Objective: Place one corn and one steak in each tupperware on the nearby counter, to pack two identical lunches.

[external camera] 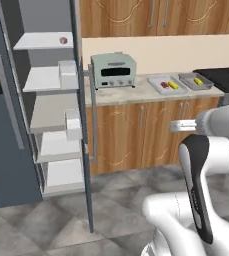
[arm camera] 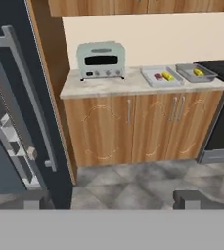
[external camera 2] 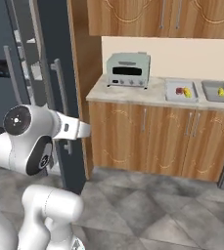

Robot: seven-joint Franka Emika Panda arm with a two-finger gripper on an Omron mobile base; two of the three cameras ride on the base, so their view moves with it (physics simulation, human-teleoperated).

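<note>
Claw (arm camera: 113,197): fully spread, nothing between the fingertips (arm camera: 191,197), nothing held. Raised clear of the grey tiled floor (arm camera: 147,183), aimed toward the brown cabinet doors (arm camera: 133,127).

Ahead of the claw, above those doors: counter (arm camera: 108,87), beige marbled top. Well apart from the claw, no contact.

On the counter, ahead and slightly left of the claw line: pale-green toaster oven (arm camera: 100,60), upright, against the back wall.

Ahead and to the right of the claw: paler tupperware (arm camera: 161,77), just beside the toaster oven. Inside it: one steak (arm camera: 158,76) and one corn (arm camera: 168,76), side by side, steak on the toaster side.

Farther right, just beside the first tray: darker tupperware (arm camera: 195,72). Inside it: second corn (arm camera: 197,72). No meat discernible in this tray in the hand view.

Beyond the darker tray, at far right: black stovetop (arm camera: 221,68).

Left of the claw: open dark fridge door (arm camera: 15,97) with long grey bar handle, standing on edge toward the camera.

In the left base view, behind that door: fridge shelves (external camera: 56,77), pale, stacked. On the top shelf: small dark red item (external camera: 63,40), too small to identify with certainty. Far from both trays.

Above the counter: upper wooden cabinets (arm camera: 133,6).
</note>
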